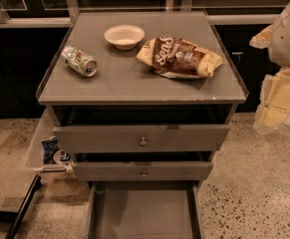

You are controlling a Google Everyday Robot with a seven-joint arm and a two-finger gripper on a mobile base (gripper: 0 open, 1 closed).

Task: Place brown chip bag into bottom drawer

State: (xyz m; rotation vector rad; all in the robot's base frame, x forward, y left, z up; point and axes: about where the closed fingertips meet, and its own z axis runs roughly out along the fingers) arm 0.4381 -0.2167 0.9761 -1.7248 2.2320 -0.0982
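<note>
The brown chip bag (pixel 180 58) lies flat on the right half of the grey cabinet top (pixel 124 81), with cream-yellow ends and white lettering. The bottom drawer (pixel 143 213) is pulled out towards me at the foot of the cabinet, and its flat grey floor is bare. My gripper (pixel 278 99) hangs at the right edge of the view, beside the cabinet's right side, apart from the bag and higher than the cabinet top. It holds nothing that I can see.
A white bowl (pixel 124 36) stands at the back of the top, left of the bag. A crushed can (pixel 79 60) lies on the left. The two upper drawers with brass knobs (pixel 143 142) are slightly open. A blue-white packet (pixel 50 149) sits left of the cabinet.
</note>
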